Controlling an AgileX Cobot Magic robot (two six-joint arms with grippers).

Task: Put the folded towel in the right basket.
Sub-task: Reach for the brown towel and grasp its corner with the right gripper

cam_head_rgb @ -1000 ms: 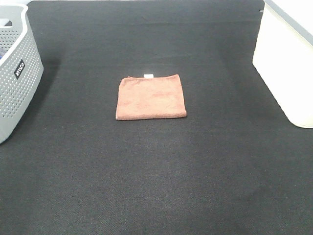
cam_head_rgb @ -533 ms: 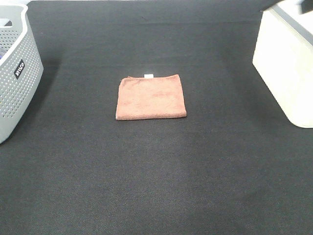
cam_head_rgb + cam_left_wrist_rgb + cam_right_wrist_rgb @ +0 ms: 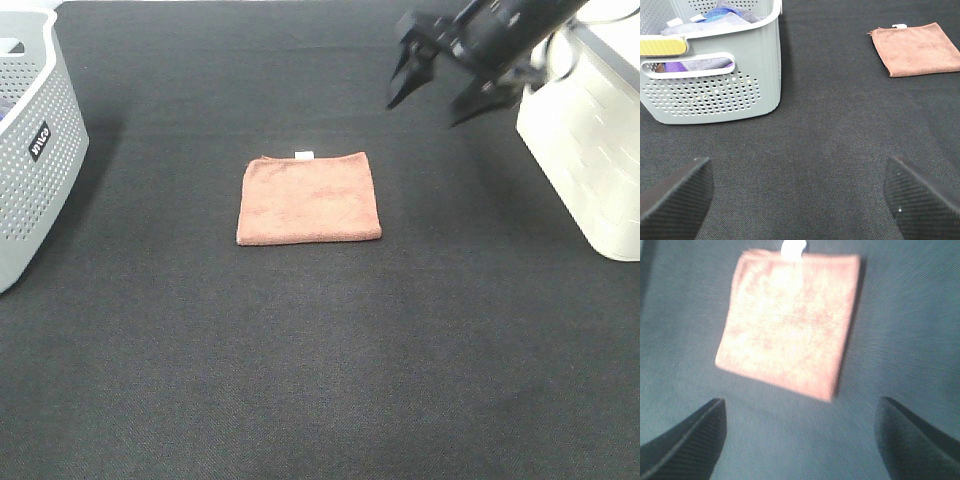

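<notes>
The folded brown towel (image 3: pixel 309 198) lies flat on the black table, a white tag at its far edge. It also shows in the left wrist view (image 3: pixel 916 48) and, blurred, in the right wrist view (image 3: pixel 790 320). The right basket (image 3: pixel 590 150) is white and stands at the right edge. My right gripper (image 3: pixel 432 100) is open and empty, in the air behind and to the right of the towel; its fingertips (image 3: pixel 685 440) frame the towel. My left gripper (image 3: pixel 800 200) is open and empty over bare table, out of the high view.
A grey perforated basket (image 3: pixel 30 150) with cloths inside stands at the left edge, close to my left gripper (image 3: pixel 715 75). The black mat (image 3: pixel 320 350) covers the whole table.
My right arm has swung into the high view from the upper right, moving left toward the towel. The towel and baskets have not moved.
</notes>
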